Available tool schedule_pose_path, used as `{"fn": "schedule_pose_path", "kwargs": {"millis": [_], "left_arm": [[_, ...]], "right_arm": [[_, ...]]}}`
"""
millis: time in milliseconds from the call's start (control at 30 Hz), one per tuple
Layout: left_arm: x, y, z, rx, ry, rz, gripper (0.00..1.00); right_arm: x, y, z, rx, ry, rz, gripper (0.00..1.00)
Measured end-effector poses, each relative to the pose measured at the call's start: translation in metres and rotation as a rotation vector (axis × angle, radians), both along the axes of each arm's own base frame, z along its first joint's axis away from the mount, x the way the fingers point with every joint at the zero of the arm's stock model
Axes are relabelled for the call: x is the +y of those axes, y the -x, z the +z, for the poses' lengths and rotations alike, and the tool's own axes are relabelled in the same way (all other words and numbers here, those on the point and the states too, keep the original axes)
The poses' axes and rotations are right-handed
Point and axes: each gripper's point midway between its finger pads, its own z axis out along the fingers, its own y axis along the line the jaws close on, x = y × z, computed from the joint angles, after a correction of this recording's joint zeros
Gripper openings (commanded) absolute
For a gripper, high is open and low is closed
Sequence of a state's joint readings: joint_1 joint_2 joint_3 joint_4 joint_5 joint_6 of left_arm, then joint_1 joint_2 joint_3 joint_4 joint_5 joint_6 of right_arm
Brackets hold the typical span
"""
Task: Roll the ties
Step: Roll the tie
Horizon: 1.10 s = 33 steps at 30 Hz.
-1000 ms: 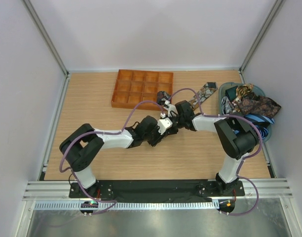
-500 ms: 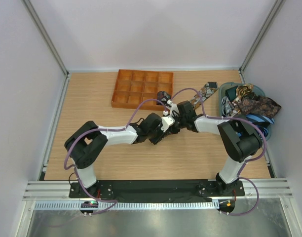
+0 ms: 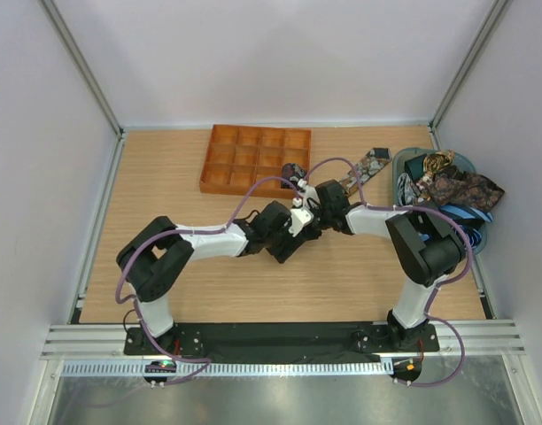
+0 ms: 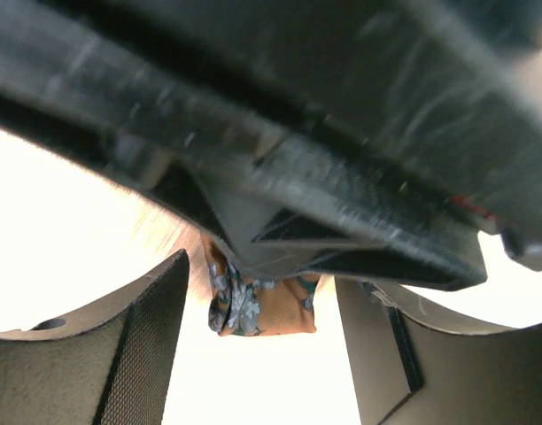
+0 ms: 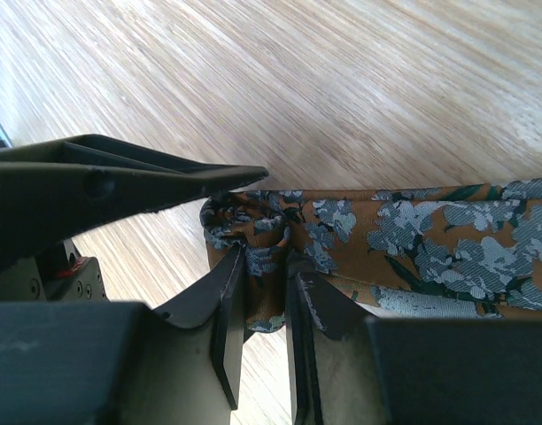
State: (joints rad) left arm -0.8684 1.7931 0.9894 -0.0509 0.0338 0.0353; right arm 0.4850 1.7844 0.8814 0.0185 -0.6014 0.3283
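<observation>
Plain white walls box in a light wood table [image 3: 165,266]. Seen from overhead, an orange tray [image 3: 253,158] with a grid of little compartments sits at about 12 o'clock. A teal basket [image 3: 397,184] is over at 2 o'clock with a heap of ties [image 3: 452,188] spilling out of it, brown paisley ones plus a blue striped one.

One brown paisley tie [image 3: 364,166] lies flat on the wood, running from beside the basket toward the centre, where both arms meet nose to nose. Its end there is curled into a small loose coil.

The right gripper [image 5: 267,283] has its fingers [image 5: 227,310] pinched together on that curled end. The rest of the tie stretches off toward 3 o'clock in its wrist view.

The left gripper [image 4: 258,292] is spread wide. The bit of tie sits in the gap, and neither pad touches it as far as I can see. One of its fingers [image 5: 120,186] pokes in from 9 o'clock in the right wrist view, with the tip right at the top of the coil.
</observation>
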Motion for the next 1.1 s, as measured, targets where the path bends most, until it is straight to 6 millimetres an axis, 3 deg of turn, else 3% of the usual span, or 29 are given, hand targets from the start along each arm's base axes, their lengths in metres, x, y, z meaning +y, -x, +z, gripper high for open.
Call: {"fn": "schedule_pose_path", "kwargs": {"millis": [133, 300, 367, 433, 733, 933, 1100], "left_arm": [[-0.005, -0.006, 0.000, -0.014, -0.010, -0.010, 0.59], [-0.010, -0.008, -0.001, -0.025, -0.026, -0.048, 0.32], [-0.010, -0.008, -0.001, -0.028, -0.028, -0.049, 0.26], [-0.010, -0.009, -0.001, -0.029, -0.028, -0.049, 0.24], [-0.006, -0.009, 0.000, -0.034, -0.033, -0.025, 0.18], [-0.007, -0.009, 0.001, -0.009, -0.034, 0.002, 0.15], [-0.024, 0.001, 0.003, 0.001, -0.015, -0.061, 0.14]], "right_arm": [[0.002, -0.001, 0.000, 0.004, -0.003, 0.010, 0.24], [0.000, -0.005, 0.000, -0.001, 0.000, 0.000, 0.25], [-0.003, -0.006, -0.001, 0.003, 0.004, -0.005, 0.33], [-0.004, -0.007, -0.002, 0.002, 0.008, -0.008, 0.42], [-0.010, -0.012, 0.003, -0.021, 0.011, -0.031, 0.58], [-0.036, -0.007, 0.007, -0.064, 0.059, -0.154, 0.62], [-0.059, 0.002, 0.008, -0.058, 0.076, -0.273, 0.61]]}}
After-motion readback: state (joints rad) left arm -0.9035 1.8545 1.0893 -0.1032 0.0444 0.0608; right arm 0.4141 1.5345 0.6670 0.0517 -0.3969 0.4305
